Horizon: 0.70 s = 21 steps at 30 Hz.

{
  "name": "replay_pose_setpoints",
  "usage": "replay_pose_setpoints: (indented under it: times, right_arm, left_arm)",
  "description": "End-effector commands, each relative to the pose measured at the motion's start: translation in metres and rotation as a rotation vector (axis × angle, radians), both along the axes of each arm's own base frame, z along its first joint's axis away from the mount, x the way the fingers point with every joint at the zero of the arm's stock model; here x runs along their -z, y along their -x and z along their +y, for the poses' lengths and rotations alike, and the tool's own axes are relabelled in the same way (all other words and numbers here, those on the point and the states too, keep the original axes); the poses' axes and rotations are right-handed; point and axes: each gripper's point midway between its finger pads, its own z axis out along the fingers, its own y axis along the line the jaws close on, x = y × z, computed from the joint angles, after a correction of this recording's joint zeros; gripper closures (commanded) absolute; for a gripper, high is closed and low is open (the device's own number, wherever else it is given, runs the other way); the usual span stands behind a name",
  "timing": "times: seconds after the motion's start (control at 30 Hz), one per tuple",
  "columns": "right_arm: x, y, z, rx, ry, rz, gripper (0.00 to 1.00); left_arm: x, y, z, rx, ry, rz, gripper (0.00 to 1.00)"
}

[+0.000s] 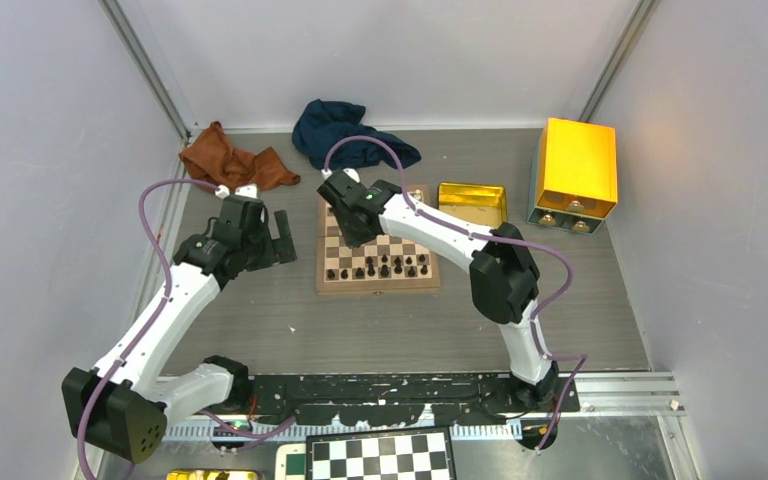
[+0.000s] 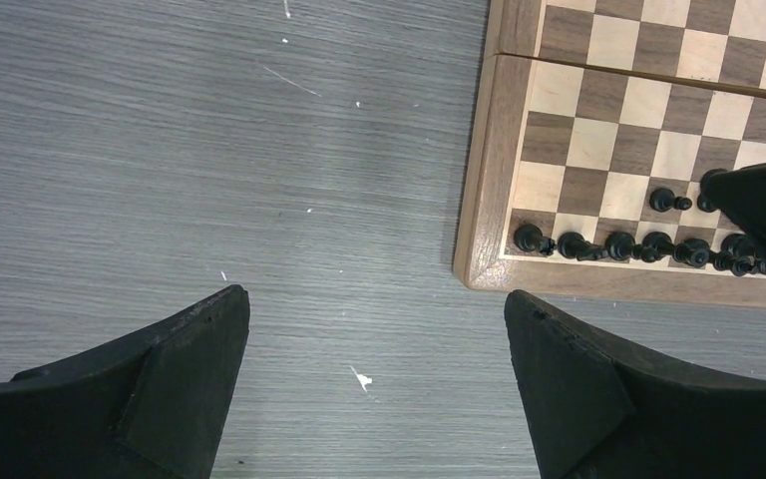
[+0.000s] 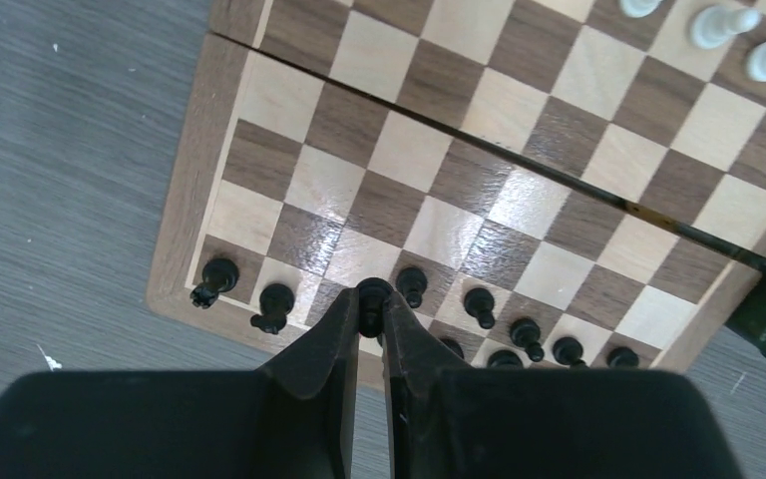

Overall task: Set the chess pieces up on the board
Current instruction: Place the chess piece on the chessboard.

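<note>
The wooden board lies mid-table, with several black chess pieces along its near rows. My right gripper is shut on one black piece, held just above the near row on the board's left side; other black pieces stand beside it. In the top view the right gripper is over the board's left part. My left gripper is open and empty over bare table, left of the board's corner; in the top view it sits off the board's left edge.
White pieces stand at the board's far side. A gold tin tray and a yellow box sit back right. A navy cloth and a brown cloth lie at the back. A black-and-white board is at the near edge.
</note>
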Motion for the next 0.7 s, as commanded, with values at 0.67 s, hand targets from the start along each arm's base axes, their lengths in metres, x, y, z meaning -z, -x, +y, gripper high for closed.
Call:
replay_pose_setpoints:
  times: [0.67]
  right_arm:
    - [0.032,0.015,0.018,-0.057,0.019,0.070,0.99]
  left_arm:
    - [0.000,-0.001,0.002,-0.006,-0.002,-0.009,0.00]
